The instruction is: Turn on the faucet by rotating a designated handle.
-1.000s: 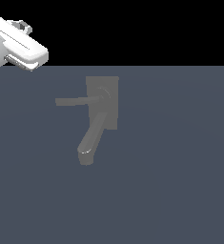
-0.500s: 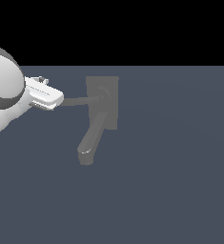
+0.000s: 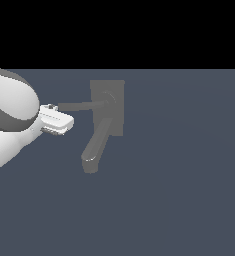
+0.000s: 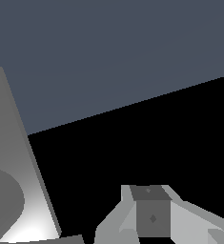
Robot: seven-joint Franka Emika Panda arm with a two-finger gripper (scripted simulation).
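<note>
Exterior view, from its left: white arm fills the left edge; gripper (image 3: 56, 122) sits just beside the free tip of the handle (image 3: 81, 106), slightly below it; contact not resolvable. Finger spacing: cannot tell. Handle runs level to the round hub (image 3: 109, 101) on the faucet (image 3: 107, 117) back plate. Curved spout (image 3: 95, 147) hangs down-left from the hub, over the grey-blue floor (image 3: 179, 190).

gripper (image 3: 56, 121) beside handle (image 3: 81, 106) tip
</note>
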